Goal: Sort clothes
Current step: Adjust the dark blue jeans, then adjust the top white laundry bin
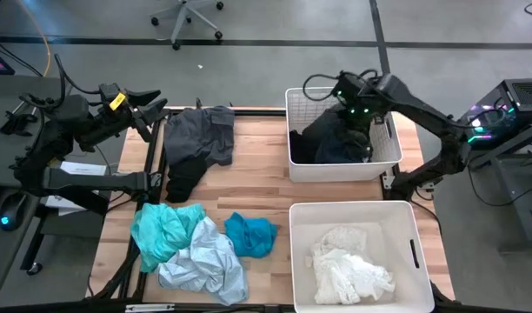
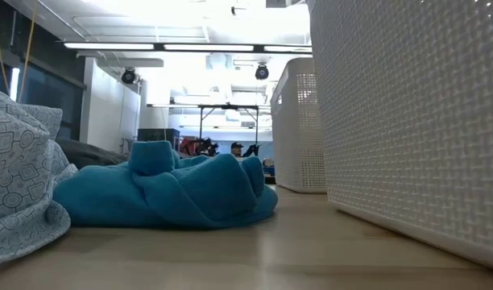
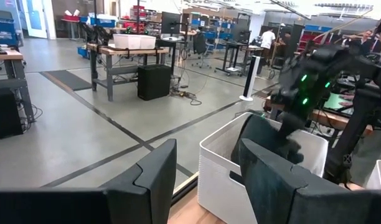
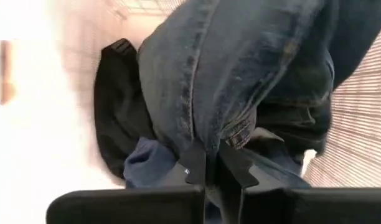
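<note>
My right gripper (image 1: 359, 130) hangs over the far white bin (image 1: 340, 167), shut on a dark blue denim garment (image 4: 240, 74). Under it in the bin lies a black garment (image 4: 116, 118). On the table lie a dark grey and black pile (image 1: 199, 143), a teal piece (image 1: 164, 230), a pale blue piece (image 1: 205, 263) and a bright blue piece (image 1: 250, 235). White clothes (image 1: 349, 269) lie in the near bin (image 1: 353, 207). My left gripper (image 1: 153, 109) waits open at the table's far left corner, with nothing between its fingers. My right gripper pinches a bunched fold of the denim garment (image 4: 206, 140) between its two fingertips. The fingers come from above, pointing steeply down. The denim hangs below them into the far bin (image 3: 265, 140), over the black garment; whether its lower end rests there I cannot tell.
The two white slatted bins stand side by side along the table's right half, their walls tall in the low view (image 2: 408, 121). The bright blue piece (image 2: 174, 189) and a patterned pale piece (image 2: 21, 177) lie near the front edge. Bare wood shows between the piles.
</note>
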Available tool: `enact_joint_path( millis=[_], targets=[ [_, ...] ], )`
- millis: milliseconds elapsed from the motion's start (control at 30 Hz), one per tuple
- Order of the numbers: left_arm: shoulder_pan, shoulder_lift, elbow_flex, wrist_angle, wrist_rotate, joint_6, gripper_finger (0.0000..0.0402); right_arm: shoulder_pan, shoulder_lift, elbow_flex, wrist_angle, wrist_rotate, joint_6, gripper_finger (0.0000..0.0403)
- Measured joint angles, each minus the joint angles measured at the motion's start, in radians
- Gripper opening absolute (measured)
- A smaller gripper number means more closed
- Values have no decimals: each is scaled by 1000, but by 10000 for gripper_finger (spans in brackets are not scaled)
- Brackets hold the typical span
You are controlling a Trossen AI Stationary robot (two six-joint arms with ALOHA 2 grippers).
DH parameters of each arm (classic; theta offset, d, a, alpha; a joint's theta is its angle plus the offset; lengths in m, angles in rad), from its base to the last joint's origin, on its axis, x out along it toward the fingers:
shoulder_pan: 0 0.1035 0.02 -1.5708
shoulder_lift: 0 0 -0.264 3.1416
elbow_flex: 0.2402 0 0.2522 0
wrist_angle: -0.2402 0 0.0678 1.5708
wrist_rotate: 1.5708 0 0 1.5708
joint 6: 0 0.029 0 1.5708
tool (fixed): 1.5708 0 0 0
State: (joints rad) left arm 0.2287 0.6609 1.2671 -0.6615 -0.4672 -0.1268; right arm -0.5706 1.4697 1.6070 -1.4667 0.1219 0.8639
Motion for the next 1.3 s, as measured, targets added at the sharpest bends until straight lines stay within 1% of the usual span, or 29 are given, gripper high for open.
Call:
enact_joint_path(
  millis=[167, 267, 333, 400, 467, 567, 667, 733, 767, 867, 900, 1000, 1067, 1133, 1233, 1300],
  targets=[
    [0, 2, 0, 3, -8, 0, 161, -21, 23, -274, 102, 29, 26, 8],
    [0, 3, 0, 3, -9, 16, 161, -49, 22, -383, 172, -39, 19, 20],
    [0, 7, 0, 5, -9, 31, 161, -68, 22, -398, 163, -83, 5, 34],
    [0, 10, 0, 3, -9, 32, 161, -76, 21, -371, 137, -107, -22, 53],
    [0, 12, 0, 3, -9, 34, 161, -76, 19, -318, 105, -104, -38, 76],
    [0, 15, 0, 2, -9, 34, 161, -69, 10, -208, 38, -72, -45, 113],
    [0, 16, 0, 1, -9, 34, 161, -57, 10, -92, -67, -37, -46, 147],
    [0, 16, 0, 1, -9, 34, 161, -40, 9, -20, -114, -38, -53, 164],
    [0, 16, 0, 1, -9, 34, 161, -25, 2, 10, -104, -66, -62, 171],
    [0, 16, 0, 1, -9, 34, 161, 57, -23, 87, -32, -211, -112, 180],
    [0, 15, 0, 1, -9, 34, 161, 102, -25, 116, -8, -262, -142, 180],
    [0, 16, 0, 1, -9, 34, 161, 264, -24, 183, -6, -393, -255, 181],
    [0, 17, 0, 1, -9, 34, 161, 375, -24, 198, -20, -414, -261, 181],
    [0, 18, 0, 1, -13, 35, 161, 470, -24, 197, -64, -405, -192, 181],
    [0, 30, 0, 1, -15, 53, 161, 567, -24, 156, -89, -398, -136, 181],
    [0, 44, 0, 2, -15, 81, 161, 608, -23, 110, -90, -393, -107, 181]
  ],
)
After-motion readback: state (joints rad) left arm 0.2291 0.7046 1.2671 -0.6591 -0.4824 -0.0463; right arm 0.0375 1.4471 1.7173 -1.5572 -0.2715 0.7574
